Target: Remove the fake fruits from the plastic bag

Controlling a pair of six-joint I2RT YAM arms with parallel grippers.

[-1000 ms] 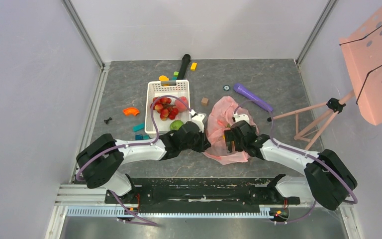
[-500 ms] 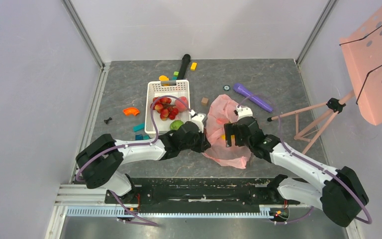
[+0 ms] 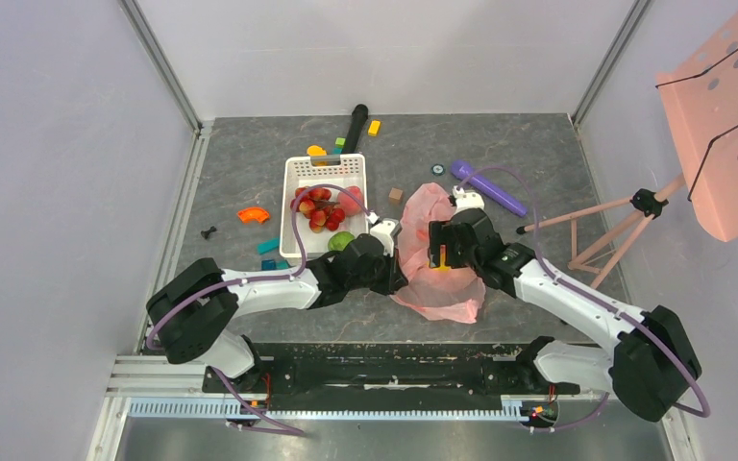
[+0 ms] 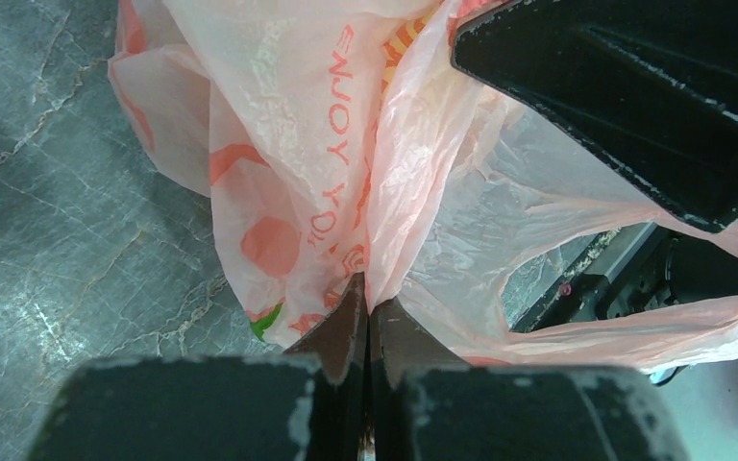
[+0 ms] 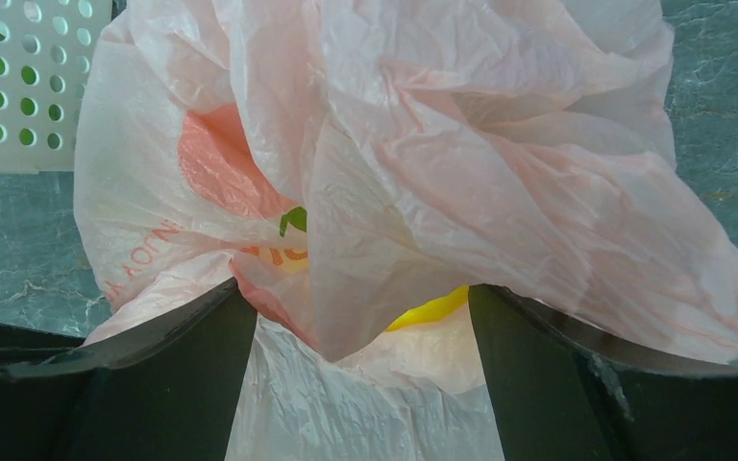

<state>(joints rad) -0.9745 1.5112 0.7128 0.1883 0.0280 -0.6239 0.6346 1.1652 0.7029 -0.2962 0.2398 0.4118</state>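
The pink plastic bag (image 3: 447,293) lies crumpled between my two arms. My left gripper (image 3: 396,267) is shut on a fold of the bag's left edge (image 4: 384,192), with its fingertips (image 4: 351,312) pinching the film. My right gripper (image 3: 439,257) hangs over the middle of the bag, open, with its fingers (image 5: 192,375) wide apart on either side of bunched bag folds (image 5: 423,173). A yellow fake fruit (image 5: 432,309) shows under the film between them, near the right finger. Red fake fruits (image 3: 322,209) and a green apple (image 3: 341,240) lie in the white basket (image 3: 325,166).
A purple cylinder (image 3: 488,187) lies behind the bag, and a brown cube (image 3: 396,195) sits beside the basket. A black cylinder (image 3: 356,125) and small blocks (image 3: 374,127) lie at the back. An orange piece (image 3: 251,215) lies left. A pink stand (image 3: 615,226) reaches in from the right.
My right arm has stretched forward and left, carrying its gripper further over the bag, and its jaws have narrowed a little. The left gripper has kept its pinch in place.
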